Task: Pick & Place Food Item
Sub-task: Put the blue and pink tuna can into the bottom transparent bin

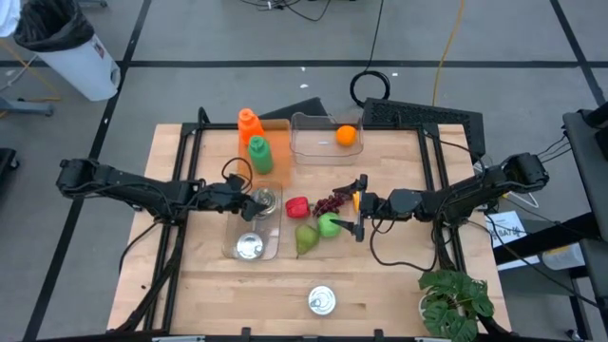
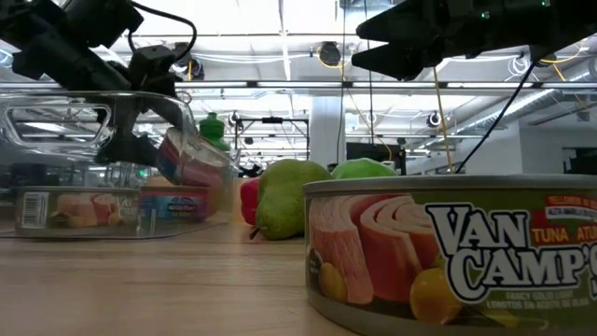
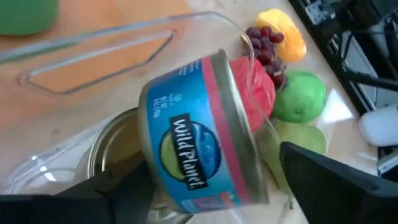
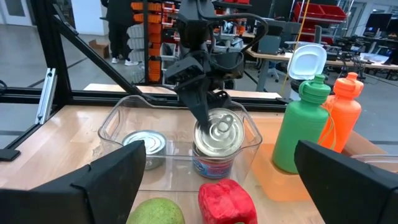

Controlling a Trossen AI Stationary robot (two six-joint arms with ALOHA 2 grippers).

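Note:
My left gripper (image 1: 251, 201) reaches down into a clear bin (image 1: 229, 237) and is shut on a blue Wild Planet can (image 3: 186, 130), seen tilted in the low view (image 2: 191, 159). Two more cans lie flat in the bin, one of them (image 4: 146, 142) beside the held can. My right gripper (image 1: 359, 207) is open and raised above the table (image 2: 410, 42), just right of a green apple (image 1: 329, 225), a pear (image 1: 306, 239), a red pepper (image 1: 296, 206) and grapes (image 1: 328, 202). The fruit rests on the tabletop. My left gripper holds the blue can across its height: one finger (image 4: 208, 115) lies on the lid (image 4: 221, 127), the other sits at the bottom end (image 3: 146, 180). The fingers slant down from the table's left. The can is tilted inside the bin; whether its low edge touches the can beneath, I cannot tell.
A second clear bin (image 1: 302, 142) at the far edge holds an orange (image 1: 346, 135). Orange (image 1: 249, 123) and green (image 1: 259, 154) bottles stand far of the left gripper. A tuna can (image 1: 323, 300) sits near the front edge, a plant (image 1: 456, 302) at the near right corner.

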